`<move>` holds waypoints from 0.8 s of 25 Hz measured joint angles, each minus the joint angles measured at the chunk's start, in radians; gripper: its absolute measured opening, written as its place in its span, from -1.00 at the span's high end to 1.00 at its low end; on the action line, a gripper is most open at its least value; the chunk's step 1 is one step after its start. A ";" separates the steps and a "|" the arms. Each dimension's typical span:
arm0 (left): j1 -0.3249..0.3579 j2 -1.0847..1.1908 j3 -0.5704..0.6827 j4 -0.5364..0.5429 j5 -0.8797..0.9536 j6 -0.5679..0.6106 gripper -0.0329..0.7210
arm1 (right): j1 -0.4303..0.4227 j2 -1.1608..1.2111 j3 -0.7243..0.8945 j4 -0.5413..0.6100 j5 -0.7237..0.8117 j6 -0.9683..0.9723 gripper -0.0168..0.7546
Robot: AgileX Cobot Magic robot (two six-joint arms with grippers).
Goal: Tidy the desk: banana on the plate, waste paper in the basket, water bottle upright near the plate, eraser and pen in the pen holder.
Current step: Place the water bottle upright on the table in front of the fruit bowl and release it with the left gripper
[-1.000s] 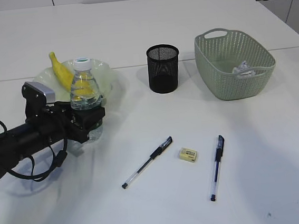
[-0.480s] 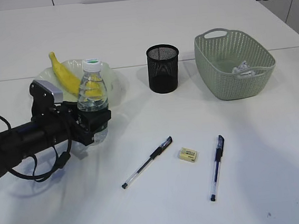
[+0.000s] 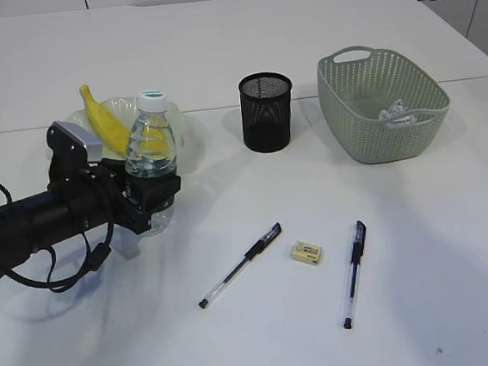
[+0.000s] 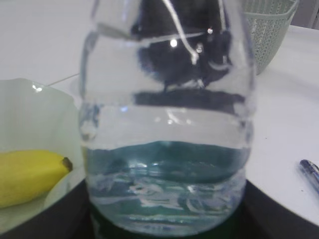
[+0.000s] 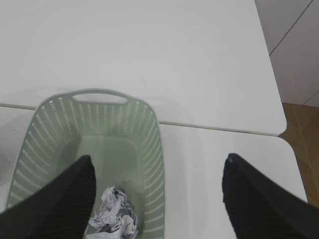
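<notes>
With its fingers clamped on the clear plastic water bottle (image 3: 151,154), upright at left of frame, the left gripper (image 3: 146,201) is at the bottle step, which next calls for setting it down beside the pale green plate (image 3: 182,124) and letting go, while the right gripper (image 5: 158,199) hangs spread wide and empty over the green woven basket (image 5: 149,130).

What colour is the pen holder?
Black mesh pen holder, clearest in the exterior view.

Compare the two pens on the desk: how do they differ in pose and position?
The left pen lies diagonally, cap end up-right toward the pen holder; the right pen lies nearly straight, cap end away from the camera. The left pen sits left of the eraser, the right pen to its right. Both have dark caps and clear barrels, lie flat, and are untouched.
</notes>
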State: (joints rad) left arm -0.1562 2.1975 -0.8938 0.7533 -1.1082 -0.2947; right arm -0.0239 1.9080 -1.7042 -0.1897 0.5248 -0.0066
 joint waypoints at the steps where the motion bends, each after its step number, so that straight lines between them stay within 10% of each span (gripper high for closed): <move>1: 0.000 0.000 0.000 0.000 0.000 0.000 -0.17 | 0.000 0.000 0.000 0.000 -0.002 0.000 -0.56; 20: 0.000 0.000 0.000 0.000 0.000 0.029 -0.17 | 0.000 0.000 0.000 0.000 -0.003 0.000 -0.56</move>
State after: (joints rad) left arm -0.1562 2.1975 -0.8938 0.7533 -1.1082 -0.2655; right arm -0.0239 1.9080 -1.7042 -0.1897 0.5215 -0.0066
